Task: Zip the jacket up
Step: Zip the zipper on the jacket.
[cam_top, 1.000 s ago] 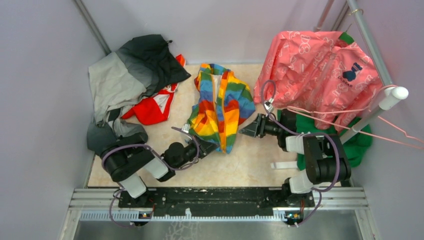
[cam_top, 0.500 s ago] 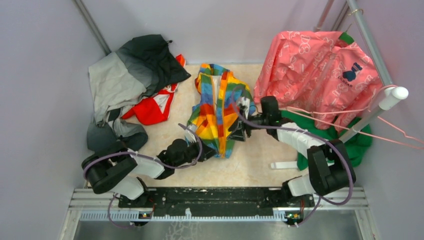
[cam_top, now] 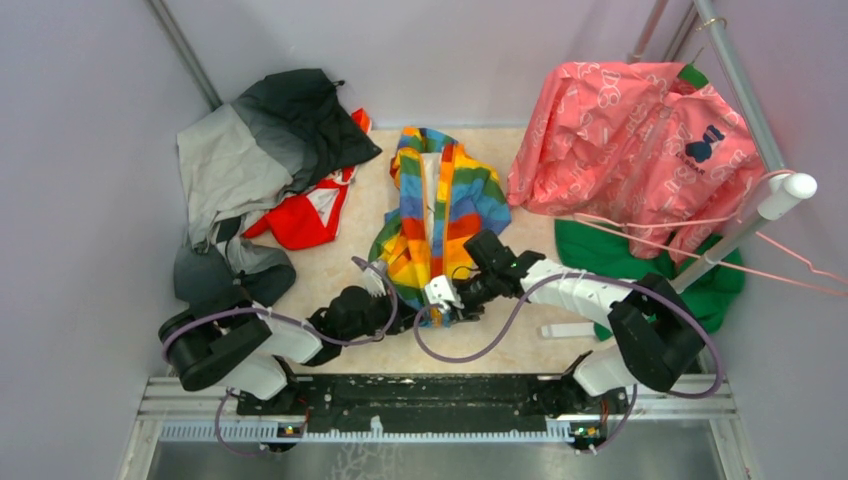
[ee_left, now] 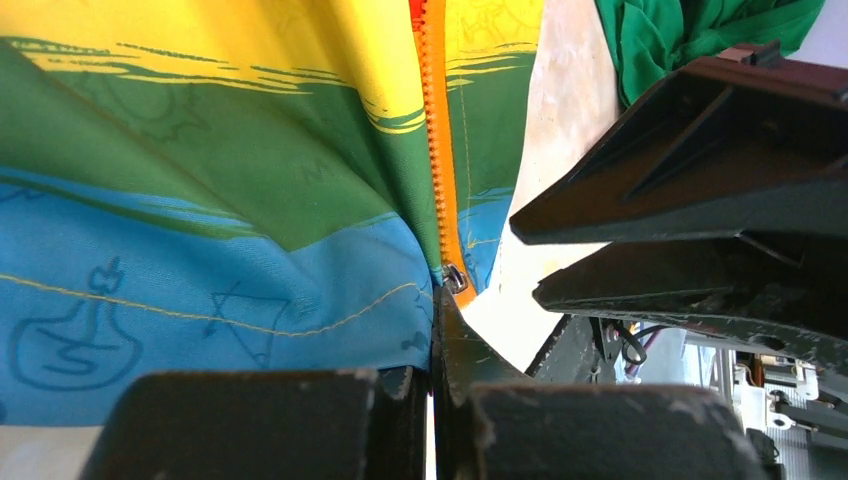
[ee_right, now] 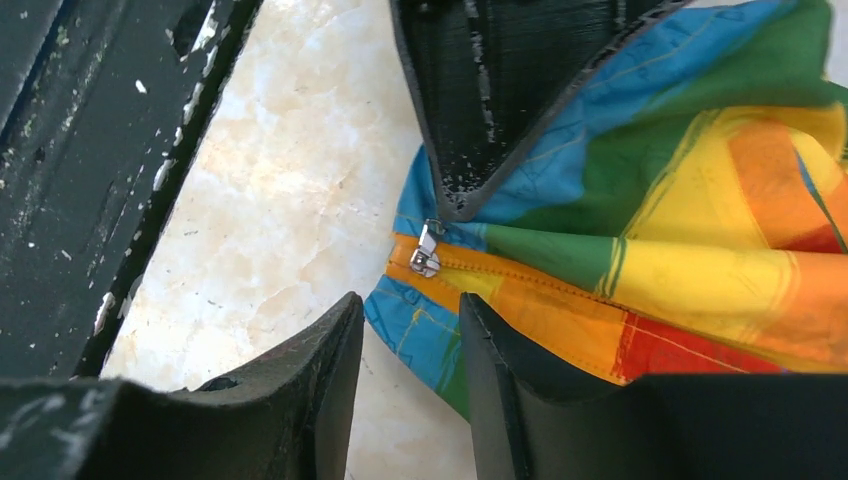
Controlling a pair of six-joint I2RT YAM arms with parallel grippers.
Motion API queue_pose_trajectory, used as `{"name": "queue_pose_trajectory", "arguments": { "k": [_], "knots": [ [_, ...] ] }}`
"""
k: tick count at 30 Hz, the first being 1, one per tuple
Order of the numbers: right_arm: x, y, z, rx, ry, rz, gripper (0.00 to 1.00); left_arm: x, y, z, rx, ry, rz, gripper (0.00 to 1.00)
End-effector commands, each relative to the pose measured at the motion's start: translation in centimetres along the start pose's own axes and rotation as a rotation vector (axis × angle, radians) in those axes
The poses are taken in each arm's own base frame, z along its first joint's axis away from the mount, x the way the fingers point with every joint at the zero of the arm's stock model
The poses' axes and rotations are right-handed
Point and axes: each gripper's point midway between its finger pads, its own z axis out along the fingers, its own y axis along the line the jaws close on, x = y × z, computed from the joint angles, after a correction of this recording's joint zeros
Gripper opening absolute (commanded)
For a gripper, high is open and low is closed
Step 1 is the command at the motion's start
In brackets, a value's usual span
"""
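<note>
Right tool (ee_right: 408,310) brought since 1 second ago to near hem of the jacket (cam_top: 440,205), laid centrally on the worktop (cam_top: 340,265); jaws narrowed, gap left, beside zipper slider (ee_right: 428,250). Left tool (ee_left: 436,330) clamped shut on that hem

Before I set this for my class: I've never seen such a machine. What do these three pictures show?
Two robot arms stand at the table edge. The wide picture looks down from above; each close-up comes from a camera on one wrist. Clothes: a rainbow-striped jacket in the middle, a grey-and-black jacket and red garment left, a pink garment and green garment right. The left gripper is shut, pinching the jacket's hem by the orange zipper. The right gripper, jaws open, holds nothing; the zipper pull lies just ahead of it.
</note>
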Motion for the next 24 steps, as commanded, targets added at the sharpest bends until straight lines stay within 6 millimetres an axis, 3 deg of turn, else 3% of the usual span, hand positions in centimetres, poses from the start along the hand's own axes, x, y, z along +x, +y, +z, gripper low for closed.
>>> {"name": "queue_pose_trajectory", "arguments": {
  "k": [1, 6, 12, 19, 24],
  "knots": [
    [-0.3, -0.9, 0.9, 0.009, 0.044, -0.091, 0.39, 0.6, -0.1, -0.5, 0.03, 0.016, -0.022, 0.0],
    [-0.8, -0.3, 2.5, -0.021, 0.068, -0.104, 0.37, 1.0, 0.3, -0.8, 0.035, 0.016, -0.034, 0.0],
    [-1.8, -0.8, 3.2, -0.025, 0.059, -0.081, 0.46, 1.5, 0.3, -1.0, 0.056, 0.029, -0.042, 0.0],
    [-2.9, -0.9, 3.9, -0.055, 0.034, -0.032, 0.45, 1.7, 0.0, -1.2, 0.08, 0.034, -0.042, 0.0],
    [-2.8, -0.2, 4.4, -0.103, 0.038, 0.04, 0.4, 1.8, 0.3, -1.6, 0.077, 0.033, -0.037, 0.0]
  ]
}}
